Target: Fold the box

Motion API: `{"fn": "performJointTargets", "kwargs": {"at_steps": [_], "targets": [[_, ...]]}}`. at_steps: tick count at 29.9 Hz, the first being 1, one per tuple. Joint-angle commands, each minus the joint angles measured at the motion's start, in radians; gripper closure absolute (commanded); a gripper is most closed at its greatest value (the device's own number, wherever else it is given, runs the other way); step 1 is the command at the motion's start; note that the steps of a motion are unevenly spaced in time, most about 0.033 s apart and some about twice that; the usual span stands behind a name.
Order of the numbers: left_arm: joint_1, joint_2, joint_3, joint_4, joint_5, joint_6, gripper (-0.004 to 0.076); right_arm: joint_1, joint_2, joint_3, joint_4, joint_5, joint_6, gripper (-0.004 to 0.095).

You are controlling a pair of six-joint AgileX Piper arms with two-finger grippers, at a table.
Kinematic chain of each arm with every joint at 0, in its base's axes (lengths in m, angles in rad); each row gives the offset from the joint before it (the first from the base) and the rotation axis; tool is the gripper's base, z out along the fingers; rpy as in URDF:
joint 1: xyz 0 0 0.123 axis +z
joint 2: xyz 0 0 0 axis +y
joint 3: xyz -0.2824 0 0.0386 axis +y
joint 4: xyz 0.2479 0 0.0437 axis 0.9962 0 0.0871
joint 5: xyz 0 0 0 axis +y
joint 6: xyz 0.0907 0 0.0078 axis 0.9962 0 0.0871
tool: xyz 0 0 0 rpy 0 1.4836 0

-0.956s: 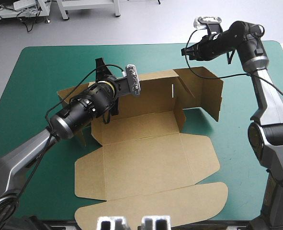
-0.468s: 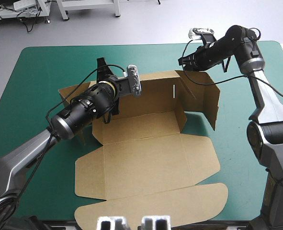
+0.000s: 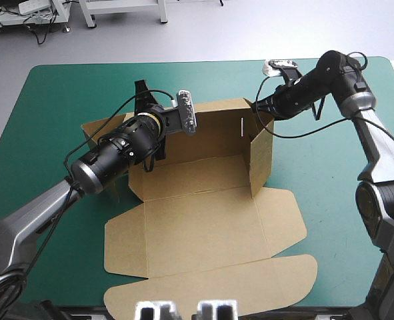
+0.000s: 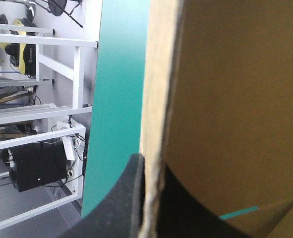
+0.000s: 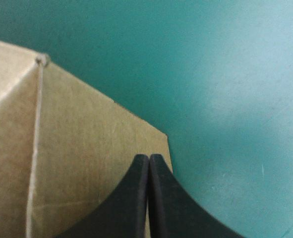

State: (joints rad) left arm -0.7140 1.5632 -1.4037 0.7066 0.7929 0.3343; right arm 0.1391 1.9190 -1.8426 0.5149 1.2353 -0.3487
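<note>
Box (image 3: pixel 203 227) | left fingers (image 4: pixel 119 208) pinch rear wall (image 3: pixel 217 137) | right fingers (image 5: pixel 131 198) clenched at flap (image 3: pixel 262 160), arm outstretched

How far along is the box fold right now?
Done: on the box, the back wall stands up. In hand: left claw clamps that wall's edge; right claw, shut, sits at the upright right end wall. Left: front panel and lid lie flat.

left fingers (image 4: pixel 120 199) astride box (image 3: pixel 203 227) back wall, right fingers (image 5: pixel 132 198) at right wall
</note>
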Motion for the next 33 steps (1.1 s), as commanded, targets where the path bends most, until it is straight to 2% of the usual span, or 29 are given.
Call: {"fn": "performJointTargets", "kwargs": {"at_steps": [1, 4, 15, 19, 25, 28, 33], "targets": [[-0.008, -0.041, -0.027, 0.039, -0.025, -0.014, 0.0734, -0.007, -0.099, 0.052, 0.053, -0.028, -0.047, 0.0928], [-0.008, -0.041, -0.027, 0.030, -0.016, -0.014, 0.0734, -0.007, -0.153, 0.154, 0.091, -0.125, -0.120, 0.0928], [-0.008, -0.041, -0.027, -0.014, -0.013, 0.024, 0.0734, -0.007, -0.401, 0.715, 0.373, -0.542, -0.613, 0.0928], [-0.008, -0.041, -0.027, -0.022, -0.013, 0.049, 0.0734, -0.007, -0.442, 0.823, 0.479, -0.566, -0.796, 0.0928], [-0.018, -0.040, -0.027, -0.160, 0.003, 0.156, 0.0734, -0.007, -0.446, 0.831, 0.486, -0.549, -0.859, 0.0904], [-0.041, -0.040, -0.027, -0.146, 0.010, 0.156, 0.0734, -0.007, -0.448, 0.831, 0.486, -0.534, -0.878, 0.0782], [-0.076, -0.031, -0.027, -0.150, 0.048, 0.193, 0.0734, -0.007, -0.458, 0.831, 0.463, -0.510, -0.893, 0.0451]]}}
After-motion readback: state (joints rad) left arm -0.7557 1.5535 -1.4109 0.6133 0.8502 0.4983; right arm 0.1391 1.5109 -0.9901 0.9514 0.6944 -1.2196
